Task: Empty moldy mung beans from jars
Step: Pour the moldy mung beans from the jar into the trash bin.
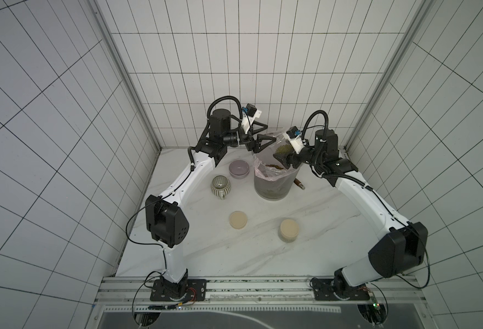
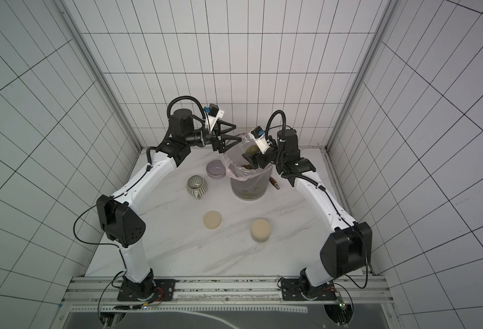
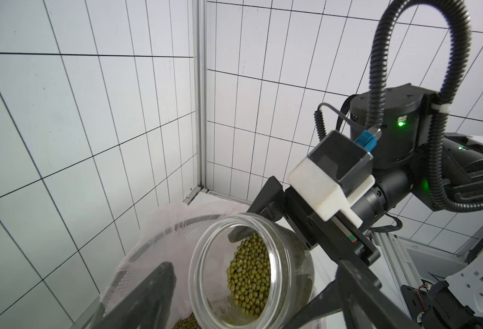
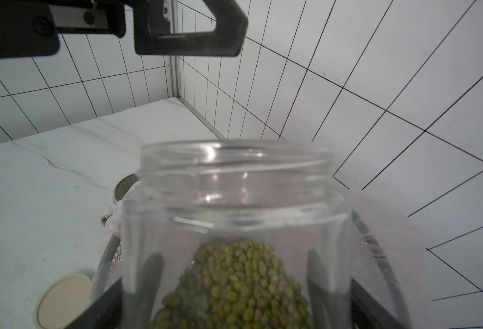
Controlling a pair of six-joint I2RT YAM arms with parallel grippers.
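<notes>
A clear glass jar [image 1: 276, 143] [image 4: 234, 199] without its lid lies tilted over the grey bin [image 1: 271, 185], and my right gripper [image 1: 281, 158] [image 4: 234, 284] is shut on its body. Green mung beans [image 3: 249, 279] [image 4: 234, 287] are heaped inside it, away from the mouth. More beans [image 3: 186, 323] lie in the bin's pink liner. My left gripper [image 1: 271, 133] [image 2: 238, 133] stands open by the jar's mouth without touching it. A second jar [image 1: 289, 229] with a beige lid stands at the front right.
A loose beige lid [image 1: 238, 219] lies on the marble table. A ribbed mug [image 1: 220, 185] and a purple bowl [image 1: 239, 168] sit left of the bin. A brown-handled tool [image 1: 300, 183] lies behind the bin on the right. Tiled walls close in the back.
</notes>
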